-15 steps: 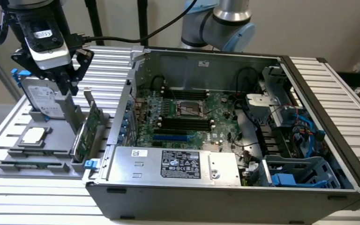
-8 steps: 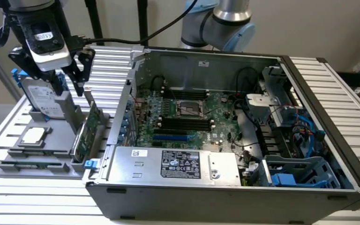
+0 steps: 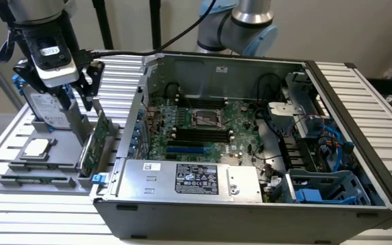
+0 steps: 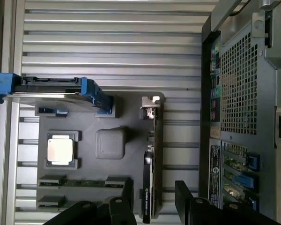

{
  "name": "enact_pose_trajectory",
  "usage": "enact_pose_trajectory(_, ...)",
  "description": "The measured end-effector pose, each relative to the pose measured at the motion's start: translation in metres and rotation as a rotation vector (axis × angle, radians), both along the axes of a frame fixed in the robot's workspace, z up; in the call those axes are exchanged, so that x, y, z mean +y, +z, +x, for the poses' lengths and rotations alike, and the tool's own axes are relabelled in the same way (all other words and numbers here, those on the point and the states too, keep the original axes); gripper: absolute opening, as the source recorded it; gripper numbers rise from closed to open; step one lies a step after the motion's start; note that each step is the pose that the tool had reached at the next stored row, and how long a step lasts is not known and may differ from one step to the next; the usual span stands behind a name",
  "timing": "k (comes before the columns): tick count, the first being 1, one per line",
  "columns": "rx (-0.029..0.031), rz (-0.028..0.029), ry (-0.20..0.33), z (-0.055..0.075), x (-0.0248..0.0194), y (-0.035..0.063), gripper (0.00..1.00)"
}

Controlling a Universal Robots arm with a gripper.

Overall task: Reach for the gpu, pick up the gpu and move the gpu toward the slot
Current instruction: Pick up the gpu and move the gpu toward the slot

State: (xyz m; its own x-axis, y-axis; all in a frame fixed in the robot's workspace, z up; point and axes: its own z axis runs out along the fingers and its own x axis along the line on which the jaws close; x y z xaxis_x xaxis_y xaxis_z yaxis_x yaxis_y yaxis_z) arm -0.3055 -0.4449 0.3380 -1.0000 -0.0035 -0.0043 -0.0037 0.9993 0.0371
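The arm's gripper hangs with its jaws open above the grey parts tray, at the exterior view's left of the open computer case. The gpu stands on edge in the tray's slot nearest the case, untouched. In the wrist view, the card runs between the two spread fingers. Reaching well looks to mean coming straight down with the card's top edge centred between the pads. The jaws should close on the flat faces, not on the silver bracket. The hard drive stands just beside the gripper on its far-from-case side, so any sideways drift risks a knock. The motherboard lies inside the case.
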Motion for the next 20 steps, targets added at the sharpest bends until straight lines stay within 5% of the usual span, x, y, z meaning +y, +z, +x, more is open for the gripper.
enact_pose_trajectory(15, -0.0053, -0.0008, -0.017, -0.005, -0.0095, -0.0273, 0.48)
enact_pose_trajectory(20, -0.0113, -0.0011, -0.017, -0.005, -0.0099, -0.0364, 0.48)
